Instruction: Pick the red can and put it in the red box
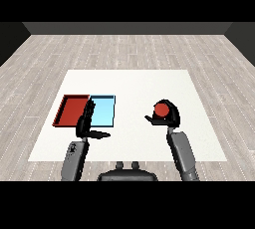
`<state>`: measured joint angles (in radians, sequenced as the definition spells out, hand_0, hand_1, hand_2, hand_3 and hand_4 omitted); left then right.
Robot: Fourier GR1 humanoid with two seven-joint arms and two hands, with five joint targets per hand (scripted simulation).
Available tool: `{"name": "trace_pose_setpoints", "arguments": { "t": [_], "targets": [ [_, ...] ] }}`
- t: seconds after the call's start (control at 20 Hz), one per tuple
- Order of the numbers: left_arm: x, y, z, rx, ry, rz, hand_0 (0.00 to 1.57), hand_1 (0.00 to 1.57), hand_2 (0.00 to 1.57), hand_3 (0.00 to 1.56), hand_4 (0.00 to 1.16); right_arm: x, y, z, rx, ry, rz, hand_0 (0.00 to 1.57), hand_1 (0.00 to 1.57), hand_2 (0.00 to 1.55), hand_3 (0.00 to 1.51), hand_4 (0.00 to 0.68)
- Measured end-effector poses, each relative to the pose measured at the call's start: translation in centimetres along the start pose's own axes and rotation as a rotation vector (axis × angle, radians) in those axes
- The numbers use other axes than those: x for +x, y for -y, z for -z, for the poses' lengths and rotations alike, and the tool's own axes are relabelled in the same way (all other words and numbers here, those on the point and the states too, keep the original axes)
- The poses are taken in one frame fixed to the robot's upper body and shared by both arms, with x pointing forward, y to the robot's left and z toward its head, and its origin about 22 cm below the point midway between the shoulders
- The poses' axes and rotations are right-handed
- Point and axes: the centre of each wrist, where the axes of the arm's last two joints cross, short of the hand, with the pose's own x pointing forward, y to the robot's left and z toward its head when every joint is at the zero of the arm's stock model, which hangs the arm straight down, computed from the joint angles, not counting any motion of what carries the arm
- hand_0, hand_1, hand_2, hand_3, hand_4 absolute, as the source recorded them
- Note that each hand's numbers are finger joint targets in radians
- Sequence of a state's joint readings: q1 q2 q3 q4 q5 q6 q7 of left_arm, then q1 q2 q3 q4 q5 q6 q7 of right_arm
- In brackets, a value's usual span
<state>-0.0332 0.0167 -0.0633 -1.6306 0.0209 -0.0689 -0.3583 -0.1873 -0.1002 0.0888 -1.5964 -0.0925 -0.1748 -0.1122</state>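
I see my right hand (168,115) curled round the can (161,109), well right of the red tray (69,109); light blue tray and bare table (134,86) between; left hand (85,119), fingers straight, overlaps that tray's right edge.

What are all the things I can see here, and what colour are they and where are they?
red can: one, red, right of the trays, inside the curled right hand
red tray: one, red, on the left part of the table, touching the light blue tray's left side
light blue tray: one, light blue, just right of the red tray
table: one, white, in the middle of the view, under everything
floor: one, grey wooden planks, all around the table
left hand: one, black on a grey forearm, fingers straight, over the seam between the two trays, holding nothing
right hand: one, black on a grey forearm, curled round the red can
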Motion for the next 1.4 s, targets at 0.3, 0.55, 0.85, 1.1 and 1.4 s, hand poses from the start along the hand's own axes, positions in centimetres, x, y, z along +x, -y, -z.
{"name": "trace_pose_setpoints", "arguments": {
  "t": [0.3,0.55,0.85,1.1,1.4],
  "targets": [
    [1.0,2.2,1.3,-0.079,-0.031,-0.04,0.0,0.0,0.0,0.0,0.0,2.3,-3.1,0.8,-0.004,0.086,0.023,1.56,1.56,1.46,1.41,0.598],
    [1.5,4.2,1.8,-0.119,-0.036,-0.046,0.0,0.0,0.0,0.0,0.0,2.7,-7.3,1.7,0.006,0.124,0.029,1.57,1.57,1.46,1.4,0.636],
    [2.1,6.4,2.5,-0.169,-0.072,-0.078,0.0,0.0,0.0,0.0,0.0,3.6,-8.5,1.9,0.007,0.176,0.043,1.57,1.57,1.48,1.42,0.655],
    [1.8,8.1,2.8,-0.198,-0.103,-0.104,0.0,0.0,0.0,0.0,0.0,4.0,-9.3,2.4,0.014,0.2,0.05,1.57,1.57,1.48,1.42,0.65],
    [0.2,9.7,2.8,-0.227,-0.152,-0.109,0.0,0.0,0.0,0.0,0.0,3.7,-9.6,2.3,0.022,0.213,0.039,1.57,1.57,1.48,1.41,0.65]
  ]
}}
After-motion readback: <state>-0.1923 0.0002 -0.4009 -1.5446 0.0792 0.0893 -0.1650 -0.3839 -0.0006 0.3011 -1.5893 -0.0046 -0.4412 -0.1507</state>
